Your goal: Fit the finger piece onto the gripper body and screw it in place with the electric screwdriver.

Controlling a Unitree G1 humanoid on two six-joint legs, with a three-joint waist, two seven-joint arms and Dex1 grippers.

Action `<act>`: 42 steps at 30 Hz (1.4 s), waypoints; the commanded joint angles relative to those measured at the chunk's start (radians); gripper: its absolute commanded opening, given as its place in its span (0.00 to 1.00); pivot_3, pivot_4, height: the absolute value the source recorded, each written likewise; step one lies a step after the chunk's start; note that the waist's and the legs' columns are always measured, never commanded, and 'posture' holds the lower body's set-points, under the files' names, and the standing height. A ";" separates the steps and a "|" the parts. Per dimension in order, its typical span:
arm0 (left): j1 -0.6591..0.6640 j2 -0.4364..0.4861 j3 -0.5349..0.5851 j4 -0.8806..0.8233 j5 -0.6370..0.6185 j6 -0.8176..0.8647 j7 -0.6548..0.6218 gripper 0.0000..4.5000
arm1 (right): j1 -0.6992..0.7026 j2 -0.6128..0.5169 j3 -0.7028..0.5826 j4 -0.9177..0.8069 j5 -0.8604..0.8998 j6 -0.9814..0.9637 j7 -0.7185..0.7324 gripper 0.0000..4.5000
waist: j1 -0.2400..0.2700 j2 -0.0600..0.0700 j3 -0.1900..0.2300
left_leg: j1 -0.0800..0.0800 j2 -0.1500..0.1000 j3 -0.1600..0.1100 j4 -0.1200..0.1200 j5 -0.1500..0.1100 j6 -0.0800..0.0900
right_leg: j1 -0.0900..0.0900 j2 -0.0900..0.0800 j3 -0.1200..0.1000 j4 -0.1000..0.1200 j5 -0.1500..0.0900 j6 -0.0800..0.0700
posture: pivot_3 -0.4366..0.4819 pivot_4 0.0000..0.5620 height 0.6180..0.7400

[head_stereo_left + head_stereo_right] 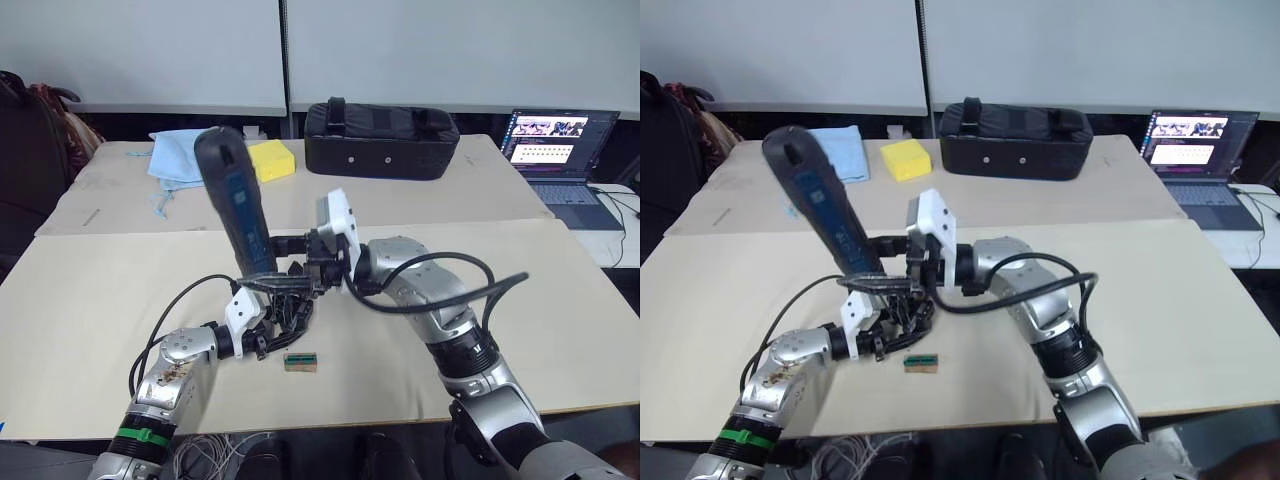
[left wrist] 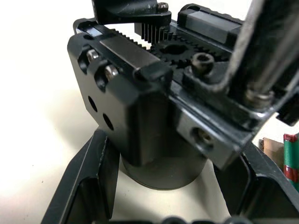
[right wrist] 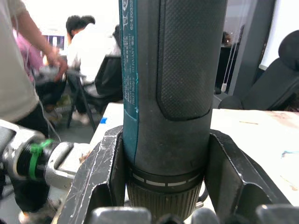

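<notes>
The gripper body [image 2: 140, 102] stands drum end down on the table, its gears and racks facing up. My left gripper [image 2: 173, 144] is shut on it, one finger on each side. My right gripper [image 3: 168, 135] is shut on the electric screwdriver [image 1: 232, 190], gripping near its lower collar. The tool rises tilted to the left above the body [image 1: 293, 292]. Its metal bit [image 2: 261, 51] comes down onto a bracket at the body's edge. I cannot tell the finger piece apart from the body's other black parts.
A small green-topped block [image 1: 300, 361] lies on the table just in front of the left gripper. At the far side sit a black case [image 1: 381, 127], a yellow sponge [image 1: 271, 160], a blue cloth [image 1: 175, 155] and a laptop [image 1: 560, 150]. People [image 3: 88, 51] are in the room.
</notes>
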 commanded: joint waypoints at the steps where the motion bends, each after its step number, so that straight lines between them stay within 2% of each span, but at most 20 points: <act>1: 0.025 0.003 -0.019 0.057 0.044 0.023 0.026 0.52 | -0.082 0.012 -0.081 -0.055 0.069 -0.007 0.002 0.43 | 0.002 0.000 0.000 | -0.001 0.000 0.000 0.000 0.001 0.001 | -0.001 0.000 0.000 0.000 0.000 0.000 | 0.48 0.27 1.00; 5: 0.022 -0.011 -0.019 0.073 0.052 0.005 0.051 0.52 | -0.080 -0.011 -0.065 -0.079 0.079 0.013 0.045 0.43 | 0.005 0.000 0.000 | 0.000 0.000 0.000 0.000 0.005 0.008 | -0.001 0.000 0.000 0.000 0.001 0.001 | 0.48 0.27 1.00; 14: 0.025 -0.020 -0.001 0.085 0.030 -0.007 0.064 0.52 | -0.055 -0.049 -0.116 -0.157 0.163 0.046 0.081 0.43 | 0.006 0.000 0.000 | 0.000 -0.001 0.000 0.000 0.000 0.000 | 0.000 -0.001 0.000 0.000 0.000 0.000 | 0.48 0.27 1.00; 16: 0.024 -0.023 0.011 0.083 0.018 -0.002 0.066 0.75 | -0.058 -0.052 -0.149 -0.179 0.206 0.052 0.076 0.43 | 0.006 0.000 0.000 | 0.000 -0.001 0.000 0.000 0.000 0.000 | 0.000 -0.001 0.000 0.000 0.000 0.000 | 0.48 0.27 1.00; 19: 0.024 -0.020 0.025 0.083 0.013 -0.011 0.066 0.99 | -0.059 -0.062 -0.183 -0.210 0.258 0.071 0.058 0.43 | 0.006 0.000 0.000 | 0.000 -0.001 0.000 0.000 0.000 0.000 | 0.000 -0.001 0.000 0.000 0.000 0.000 | 0.48 0.27 1.00; 21: 0.030 0.001 0.053 0.078 0.000 -0.012 0.054 0.99 | -0.061 -0.088 -0.214 -0.241 0.301 0.098 0.048 0.43 | 0.003 0.000 0.000 | 0.000 -0.001 0.000 0.000 0.000 0.000 | -0.001 -0.001 0.000 0.001 0.000 0.000 | 0.48 0.27 1.00; 27: 0.152 0.173 0.218 0.004 -0.122 -0.026 -0.079 0.99 | -0.079 -0.330 -0.387 -0.273 0.497 0.308 -0.007 0.43 | -0.008 -0.001 0.002 | -0.003 0.003 0.000 0.000 0.001 0.001 | -0.005 0.003 0.000 0.000 0.000 -0.001 | 0.48 0.27 1.00; 30: 0.225 0.267 0.340 -0.020 -0.231 -0.017 -0.200 0.99 | -0.077 -0.519 -0.458 -0.199 0.555 0.454 -0.007 0.43 | -0.001 0.000 0.008 | -0.004 0.005 0.001 -0.001 0.000 0.000 | -0.007 0.003 0.000 0.000 -0.002 -0.005 | 0.48 0.27 1.00; 31: 0.243 0.292 0.384 -0.034 -0.265 -0.041 -0.251 0.99 | -0.073 -0.591 -0.458 -0.174 0.525 0.474 0.019 0.43 | 0.002 -0.001 0.011 | -0.005 0.006 0.001 -0.001 0.000 0.000 | -0.008 0.003 -0.001 0.000 -0.003 -0.005 | 0.48 0.27 1.00; 34: 0.260 0.343 0.457 -0.078 -0.313 -0.079 -0.332 0.99 | -0.089 -0.802 -0.381 -0.082 0.466 0.661 0.020 0.43 | 0.019 0.000 0.013 | -0.010 0.006 0.003 -0.001 -0.001 -0.001 | -0.012 0.000 -0.002 -0.002 -0.003 -0.005 | 0.48 0.27 1.00; 37: 0.266 0.387 0.490 -0.106 -0.344 -0.064 -0.392 0.99 | -0.097 -1.003 -0.198 -0.008 0.349 0.803 0.094 0.43 | 0.029 0.000 0.014 | -0.017 0.005 0.008 -0.001 -0.001 -0.002 | -0.021 -0.004 -0.001 -0.003 -0.003 -0.005 | 0.48 0.27 1.00; 38: 0.270 0.403 0.495 -0.115 -0.357 -0.041 -0.411 0.99 | -0.103 -1.039 -0.146 0.020 0.312 0.816 0.123 0.43 | 0.028 0.000 0.014 | -0.019 0.004 0.009 -0.001 -0.001 -0.002 | -0.021 -0.005 -0.001 -0.004 -0.003 -0.005 | 0.48 0.27 1.00; 39: 0.275 0.425 0.500 -0.125 -0.367 -0.029 -0.441 0.99 | -0.100 -1.075 -0.055 0.045 0.202 0.768 0.130 0.43 | 0.026 0.000 0.014 | -0.020 0.004 0.009 -0.001 -0.001 -0.002 | -0.021 -0.005 -0.001 -0.005 -0.003 -0.005 | 0.48 0.27 1.00; 42: 0.278 0.458 0.503 -0.142 -0.383 -0.005 -0.491 0.99 | -0.118 -1.106 0.146 0.125 -0.021 0.708 0.160 0.43 | 0.021 -0.001 0.014 | -0.023 0.001 0.010 0.000 -0.001 0.000 | -0.023 -0.005 0.000 -0.005 -0.003 -0.003 | 0.48 0.27 1.00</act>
